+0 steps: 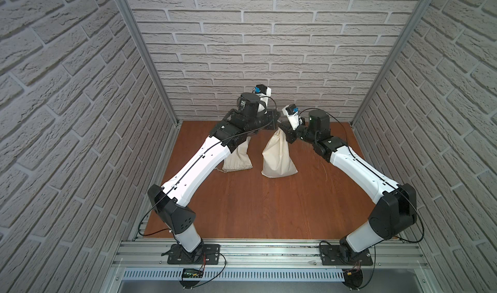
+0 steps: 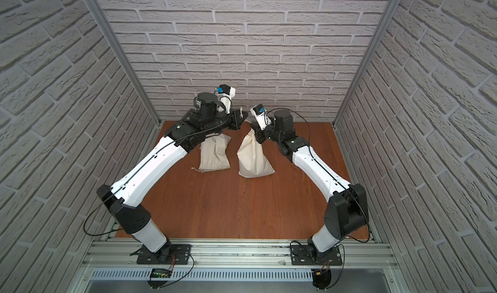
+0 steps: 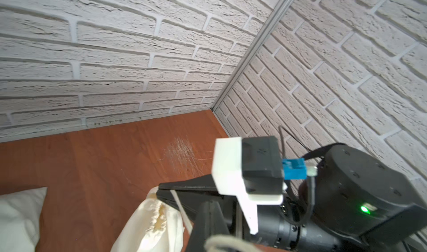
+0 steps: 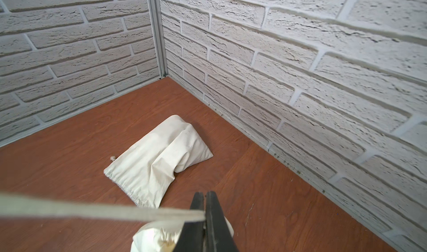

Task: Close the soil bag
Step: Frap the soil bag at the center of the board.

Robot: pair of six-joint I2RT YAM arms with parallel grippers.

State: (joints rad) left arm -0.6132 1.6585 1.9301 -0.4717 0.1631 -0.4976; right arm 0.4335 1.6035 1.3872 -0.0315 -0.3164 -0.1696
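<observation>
On the brown table (image 1: 255,211) the soil bag (image 1: 278,157) stands upright near the middle. A second cloth bag (image 1: 239,160) lies flat just beside it, partly under the left arm. The step in hand seems to be the tightening of the drawstring (image 4: 92,210). The neck of the bag (image 3: 157,213) is gathered into folds, but I judge it not fully closed, because a small opening shows there in the left wrist view. Just at this neck is the right hand (image 4: 204,207), its jaws pressed together on the drawstring, which runs taut away from them. A little farther, close to the back wall, the left hand (image 2: 240,116) is fully closed too. It seems to hold the other part of the same drawstring, since a pale cord end stands up at it in a top view. The next move probably calls for the two hands to pull apart, while the bag stays upright so that the soil does not spill.
</observation>
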